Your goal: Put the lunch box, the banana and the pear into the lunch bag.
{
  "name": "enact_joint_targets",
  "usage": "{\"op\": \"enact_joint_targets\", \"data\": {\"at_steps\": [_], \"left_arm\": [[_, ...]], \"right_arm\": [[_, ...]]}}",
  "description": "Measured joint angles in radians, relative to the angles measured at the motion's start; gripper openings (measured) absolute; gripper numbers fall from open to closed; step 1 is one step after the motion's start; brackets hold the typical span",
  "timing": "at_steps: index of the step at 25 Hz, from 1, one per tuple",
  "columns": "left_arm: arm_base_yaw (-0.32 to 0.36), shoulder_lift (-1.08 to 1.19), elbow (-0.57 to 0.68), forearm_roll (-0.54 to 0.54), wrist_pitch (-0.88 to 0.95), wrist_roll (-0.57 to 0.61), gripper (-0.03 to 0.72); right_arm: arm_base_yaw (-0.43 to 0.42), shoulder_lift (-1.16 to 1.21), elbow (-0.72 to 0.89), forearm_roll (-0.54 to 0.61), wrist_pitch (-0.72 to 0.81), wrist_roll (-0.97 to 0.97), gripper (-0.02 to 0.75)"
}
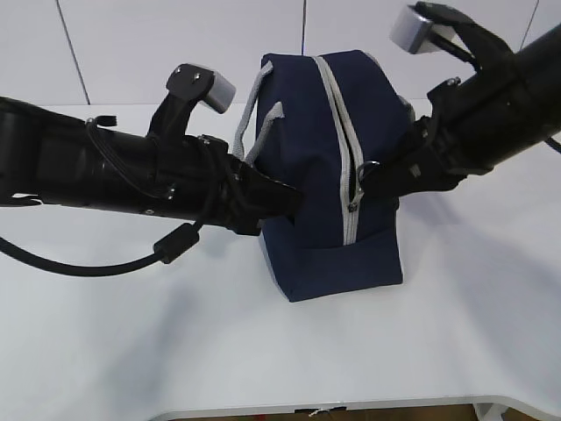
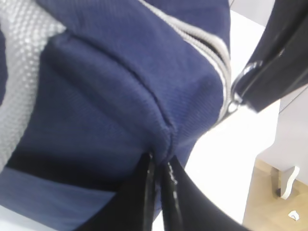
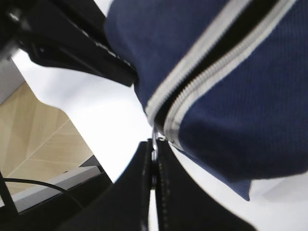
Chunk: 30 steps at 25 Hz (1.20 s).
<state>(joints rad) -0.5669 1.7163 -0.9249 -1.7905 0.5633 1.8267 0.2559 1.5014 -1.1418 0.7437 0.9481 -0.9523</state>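
The navy lunch bag (image 1: pixel 337 167) stands upright mid-table with its grey zipper (image 1: pixel 346 167) facing me, slightly parted near the pull. My left gripper (image 1: pixel 294 203) is shut, pinching a fold of the bag's fabric (image 2: pixel 161 130) at its left side. My right gripper (image 1: pixel 372 175) is shut on the zipper's ring pull (image 3: pixel 154 147) at the bag's right front. The bag also fills the left wrist view (image 2: pixel 120 86) and the right wrist view (image 3: pixel 231 72). The lunch box, the banana and the pear are out of view.
The white table (image 1: pixel 263 351) runs under the bag to a front edge near the bottom of the exterior view. A grey webbing handle (image 1: pixel 259 114) hangs on the bag's left side. A black cable (image 1: pixel 105 263) droops from the left arm.
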Motion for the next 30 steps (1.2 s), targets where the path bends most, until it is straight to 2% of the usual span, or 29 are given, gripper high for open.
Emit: {"op": "enact_joint_targets", "data": {"at_steps": [7,17,30], "left_arm": [[0.000,0.000,0.000,0.000,0.001,0.000,-0.015],[0.000,0.000,-0.004,-0.002,0.001,0.000,-0.015],[0.000,0.000,-0.006,-0.002,0.001,0.000,-0.015]], "right_arm": [[0.000,0.000,-0.102,-0.015,0.057,0.086,0.018],[0.000,0.007,-0.225,-0.062,0.058,0.190,0.018],[0.000,0.208,-0.494,-0.064,0.060,0.268,0.018]]}}
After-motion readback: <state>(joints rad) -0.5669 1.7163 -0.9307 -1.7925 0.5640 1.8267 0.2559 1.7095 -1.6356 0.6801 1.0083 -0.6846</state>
